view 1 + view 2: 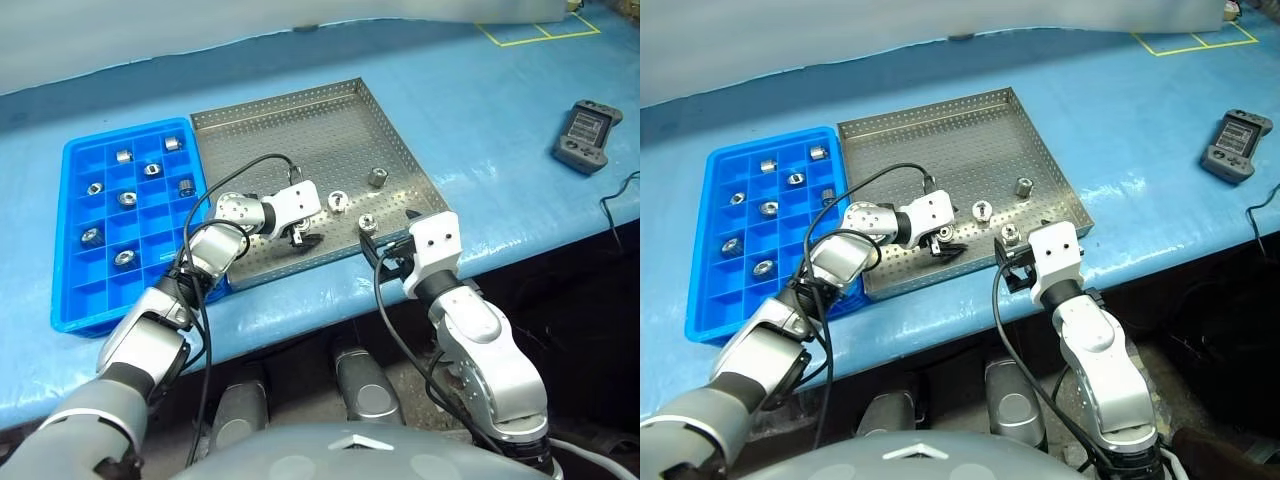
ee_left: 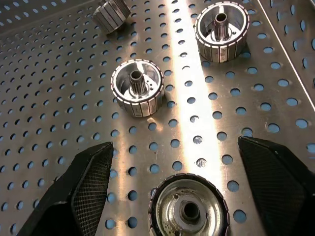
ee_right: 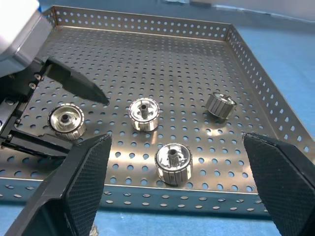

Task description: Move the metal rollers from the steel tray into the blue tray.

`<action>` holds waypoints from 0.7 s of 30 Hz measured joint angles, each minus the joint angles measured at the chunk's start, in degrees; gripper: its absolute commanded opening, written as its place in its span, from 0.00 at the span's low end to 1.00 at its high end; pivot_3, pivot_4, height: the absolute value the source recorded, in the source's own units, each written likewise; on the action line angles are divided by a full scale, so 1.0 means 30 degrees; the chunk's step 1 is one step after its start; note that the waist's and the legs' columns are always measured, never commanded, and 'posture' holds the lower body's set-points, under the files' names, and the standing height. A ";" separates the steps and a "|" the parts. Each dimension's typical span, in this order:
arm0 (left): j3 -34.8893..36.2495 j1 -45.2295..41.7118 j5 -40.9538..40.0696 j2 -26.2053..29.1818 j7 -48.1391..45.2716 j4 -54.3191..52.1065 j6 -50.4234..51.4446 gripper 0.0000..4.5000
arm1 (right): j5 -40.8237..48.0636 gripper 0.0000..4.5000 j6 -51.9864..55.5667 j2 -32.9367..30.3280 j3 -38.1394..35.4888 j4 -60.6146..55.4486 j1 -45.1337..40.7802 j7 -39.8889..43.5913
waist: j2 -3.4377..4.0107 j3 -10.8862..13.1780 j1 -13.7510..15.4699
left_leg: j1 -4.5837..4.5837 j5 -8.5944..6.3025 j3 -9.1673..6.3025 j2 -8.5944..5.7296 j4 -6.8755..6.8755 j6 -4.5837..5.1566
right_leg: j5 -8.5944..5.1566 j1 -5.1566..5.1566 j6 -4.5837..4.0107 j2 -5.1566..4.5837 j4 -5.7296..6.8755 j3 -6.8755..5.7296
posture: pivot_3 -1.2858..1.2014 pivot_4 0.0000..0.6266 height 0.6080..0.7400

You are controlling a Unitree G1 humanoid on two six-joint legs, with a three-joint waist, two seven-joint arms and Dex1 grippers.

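Right pincer (image 1: 388,240) hangs at the near rim of the steel tray (image 1: 300,120), fingers spread wide, holding nothing. Left pincer (image 1: 297,237) is down inside the tray, fingers apart on either side of one roller (image 3: 66,120) that sits on the perforated floor (no pad contact visible in the left wrist view). Three more metal rollers (image 3: 143,114) remain in the steel tray: one just past the left pincer, one near the front rim by the right pincer, one further back, lying on its side. Blue tray (image 1: 75,290) sits touching the steel tray's left edge, holding eight rollers (image 1: 127,198) in separate compartments. Black handheld controller (image 1: 588,134) lies far right on the tabletop (image 1: 500,100).
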 measured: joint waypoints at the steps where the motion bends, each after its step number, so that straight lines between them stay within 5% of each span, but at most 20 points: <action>1: -0.0012 0.0001 0.0055 0.0001 -0.0099 -0.0014 0.0024 0.66 | -0.0027 1.00 0.0000 0.0005 0.0003 0.0002 -0.0058 -0.0009 | 0.0000 0.0000 -0.0010 | 0.0003 0.0000 0.0001 0.0000 0.0001 0.0000 | 0.0000 0.0001 0.0001 0.0000 0.0000 0.0001 | 0.41 0.24 1.00; 5: 0.0494 0.0277 -0.0060 0.0233 -0.0375 -0.0826 0.1330 0.38 | -0.0045 1.00 0.0001 0.0027 0.0074 0.0044 -0.0443 -0.0010 | 0.0004 -0.0001 -0.0053 | 0.0015 0.0000 -0.0001 0.0011 0.0001 0.0000 | -0.0001 0.0000 0.0002 0.0003 0.0013 -0.0001 | 0.41 0.24 1.00; 10: 0.2853 0.2011 -0.2006 -0.0087 0.0205 -0.3328 0.3956 0.38 | -0.0042 1.00 0.0035 0.0005 0.0154 0.0268 -0.0918 0.0043 | 0.0008 0.0006 0.0108 | -0.0019 0.0000 -0.0013 0.0004 -0.0005 0.0001 | 0.0000 -0.0025 0.0001 -0.0003 0.0009 -0.0003 | 0.44 0.24 1.00; 15: 0.7380 0.3706 -0.4290 -0.2162 0.4378 -0.9749 0.6294 0.38 | 0.0013 1.00 0.0073 0.0331 0.0945 0.1121 -0.2616 0.0461 | 0.0015 0.0008 0.0696 | -0.0016 -0.0002 -0.0025 0.0005 -0.0002 0.0003 | 0.0006 -0.0027 0.0005 -0.0005 0.0017 -0.0008 | 0.46 0.24 1.00; 21: 0.9469 0.8830 -0.1936 -0.3268 1.0748 -1.6078 0.6854 0.38 | 0.0221 1.00 -0.0101 0.1146 0.2594 0.3003 -0.4719 0.1304 | 0.0019 0.0004 0.1545 | 0.0015 -0.0003 -0.0010 0.0005 -0.0004 0.0001 | 0.0008 -0.0005 0.0001 0.0000 0.0013 0.0007 | 0.52 0.24 1.00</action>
